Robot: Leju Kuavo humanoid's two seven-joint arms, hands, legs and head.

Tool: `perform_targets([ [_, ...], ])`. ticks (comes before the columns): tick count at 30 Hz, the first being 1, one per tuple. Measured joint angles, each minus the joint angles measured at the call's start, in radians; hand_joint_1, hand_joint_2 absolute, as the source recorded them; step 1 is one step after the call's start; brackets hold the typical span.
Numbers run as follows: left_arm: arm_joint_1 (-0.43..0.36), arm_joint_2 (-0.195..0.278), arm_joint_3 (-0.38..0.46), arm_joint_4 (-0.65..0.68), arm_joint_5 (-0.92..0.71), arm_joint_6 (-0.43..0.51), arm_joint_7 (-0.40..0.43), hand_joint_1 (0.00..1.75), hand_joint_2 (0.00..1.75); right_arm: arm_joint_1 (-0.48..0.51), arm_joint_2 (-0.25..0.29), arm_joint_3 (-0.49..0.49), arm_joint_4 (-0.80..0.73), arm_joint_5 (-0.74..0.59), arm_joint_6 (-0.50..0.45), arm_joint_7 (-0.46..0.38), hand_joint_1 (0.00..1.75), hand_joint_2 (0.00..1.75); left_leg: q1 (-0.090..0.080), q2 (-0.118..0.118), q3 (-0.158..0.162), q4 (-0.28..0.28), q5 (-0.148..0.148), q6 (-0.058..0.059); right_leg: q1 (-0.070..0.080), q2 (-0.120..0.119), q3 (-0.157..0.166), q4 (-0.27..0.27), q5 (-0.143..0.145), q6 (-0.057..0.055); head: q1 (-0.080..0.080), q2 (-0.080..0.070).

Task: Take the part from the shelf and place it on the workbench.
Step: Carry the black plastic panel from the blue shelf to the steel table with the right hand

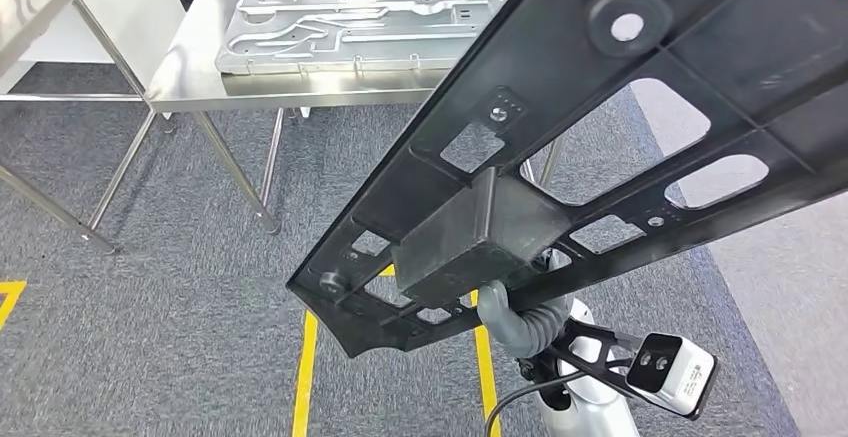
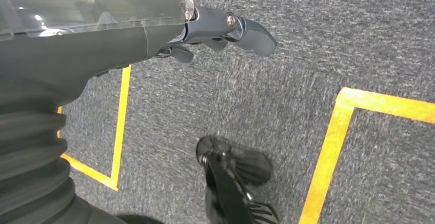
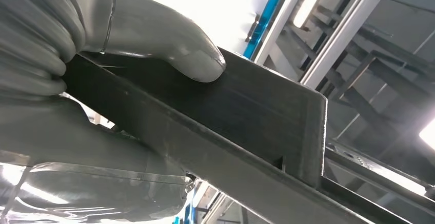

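Black plastic part (image 1: 600,147), long ribbed frame with cut-outs and boxy block on underside, spans head view from lower centre to upper right, tilted, held up above grey carpet (image 1: 150,307). Right hand (image 3: 128,44) grips part's block, grey thumb (image 3: 195,60) pressed on its flat face. Left hand (image 2: 225,29) hangs over carpet with yellow tape lines (image 2: 328,152), fingers loosely apart, holding nothing. Steel worktop (image 1: 190,67) in upper left of head view carries silver machined plate (image 1: 350,27).
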Motion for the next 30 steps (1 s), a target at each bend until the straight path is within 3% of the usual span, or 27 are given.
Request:
perform_targets([
  [1,0.002,0.000,0.000,0.000,0.000,0.000,0.000,0.00,1.75,0.000,0.000,0.000,0.000,0.000,0.000,0.000,1.71,1.75,0.000,0.000,-0.019,0.009,0.020,-0.001,0.000,0.001,0.008,0.000,-0.006,0.001,0.000,0.000],
  [2,0.003,0.000,0.000,0.000,0.000,0.000,0.000,0.00,1.75,0.000,0.000,0.000,0.000,0.000,0.000,0.000,1.71,1.75,0.001,0.000,-0.018,-0.025,0.060,-0.001,0.000,0.003,0.018,0.001,-0.013,0.002,0.000,0.000],
  [4,0.004,0.000,0.000,0.000,-0.001,0.002,0.000,0.00,1.75,0.000,0.000,0.000,0.000,0.000,-0.001,0.000,1.71,1.75,0.001,0.000,0.026,-0.161,0.155,0.003,0.002,0.004,0.040,0.001,-0.029,0.008,0.000,0.000],
  [6,0.003,0.001,0.000,0.000,-0.002,0.003,0.000,0.00,1.75,0.000,0.000,0.000,0.000,0.000,-0.001,0.000,1.71,1.75,-0.002,-0.001,0.061,-0.251,0.192,0.014,0.005,0.006,0.052,0.003,-0.042,0.018,0.000,0.000],
  [9,0.003,0.000,0.000,0.000,-0.002,0.004,-0.001,0.00,1.75,0.000,0.000,0.000,-0.001,0.001,-0.003,0.000,1.71,1.75,-0.003,-0.003,0.069,-0.268,0.185,0.033,0.005,0.007,0.056,0.000,-0.051,0.035,0.000,0.000],
  [11,0.002,0.000,0.000,0.000,-0.002,0.004,-0.001,0.00,1.75,-0.002,0.000,0.000,-0.001,0.002,-0.004,0.000,1.71,1.75,0.000,-0.002,0.076,-0.275,0.184,0.045,0.004,0.005,0.042,0.036,-0.073,0.047,0.000,0.000],
  [12,0.001,-0.001,0.000,0.000,-0.002,0.004,-0.001,0.00,1.75,-0.002,0.000,0.000,-0.002,0.002,-0.005,0.000,1.71,1.75,0.002,-0.002,0.079,-0.277,0.183,0.050,0.002,0.004,0.016,0.087,-0.097,0.052,0.000,0.000],
  [14,0.000,-0.001,0.000,0.000,-0.002,0.003,-0.001,0.00,1.75,-0.002,-0.001,0.000,-0.002,0.006,-0.012,0.000,1.71,1.75,0.002,-0.001,0.083,-0.278,0.176,0.055,0.000,0.003,-0.068,0.232,-0.154,0.058,0.000,0.000],
  [15,0.001,-0.001,0.000,0.000,-0.002,0.003,-0.002,0.00,1.75,-0.001,-0.001,0.000,-0.002,0.008,-0.018,0.000,1.71,1.75,0.001,-0.001,0.086,-0.277,0.173,0.056,-0.001,0.003,-0.106,0.288,-0.165,0.060,0.000,0.000],
  [16,0.001,-0.001,0.000,0.000,-0.002,0.003,-0.002,0.00,1.75,0.000,-0.001,0.000,-0.002,0.010,-0.024,0.000,1.71,1.75,0.001,-0.002,0.090,-0.277,0.168,0.056,-0.001,0.003,-0.129,0.310,-0.155,0.061,0.000,0.000],
  [17,0.001,-0.001,0.000,0.000,-0.002,0.003,-0.002,0.00,1.75,0.000,-0.001,0.000,-0.004,0.012,-0.031,0.000,1.71,1.75,0.001,-0.003,0.097,-0.277,0.164,0.055,-0.002,0.002,-0.129,0.288,-0.123,0.060,0.000,0.000],
  [19,0.001,-0.003,0.000,0.000,-0.003,0.002,-0.002,0.00,1.75,-0.001,-0.001,0.000,-0.010,0.014,-0.041,0.000,1.71,1.75,0.001,-0.005,0.113,-0.277,0.152,0.050,-0.002,0.001,-0.081,0.152,-0.032,0.053,0.000,0.000],
  [21,-0.001,-0.004,0.000,0.000,-0.003,0.001,-0.002,0.00,1.75,-0.003,-0.001,0.000,-0.019,0.014,-0.050,0.000,1.71,1.75,-0.002,-0.006,0.124,-0.276,0.139,0.040,0.003,-0.001,-0.036,0.040,0.014,0.043,0.000,0.000],
  [23,-0.002,-0.004,0.000,0.000,-0.004,0.000,-0.002,0.00,1.75,-0.004,-0.001,0.000,-0.025,0.014,-0.055,0.000,1.71,1.75,-0.004,-0.006,0.129,-0.279,0.132,0.028,0.008,0.000,-0.027,0.019,0.009,0.034,0.000,0.000],
  [26,-0.006,-0.004,0.000,0.000,-0.006,0.000,-0.003,0.00,1.75,-0.004,0.000,0.000,-0.035,0.014,-0.056,0.000,1.71,1.75,-0.003,-0.004,0.130,-0.258,0.112,0.012,0.002,0.002,-0.008,0.005,0.006,0.016,0.000,0.000],
  [28,-0.007,-0.004,0.000,0.000,-0.006,0.000,-0.003,0.00,1.75,-0.003,0.001,0.000,-0.039,0.016,-0.056,0.000,1.71,1.75,-0.001,-0.004,0.080,-0.154,0.068,0.004,-0.001,-0.001,0.008,-0.003,0.001,0.006,0.000,0.000],
  [30,-0.005,-0.005,0.000,0.000,-0.006,-0.001,-0.003,0.00,1.75,0.001,0.001,0.001,-0.040,0.018,-0.057,0.000,1.71,1.75,-0.001,-0.004,-0.007,-0.016,0.027,-0.001,0.001,0.000,0.017,-0.003,-0.009,0.001,0.000,0.000],
])
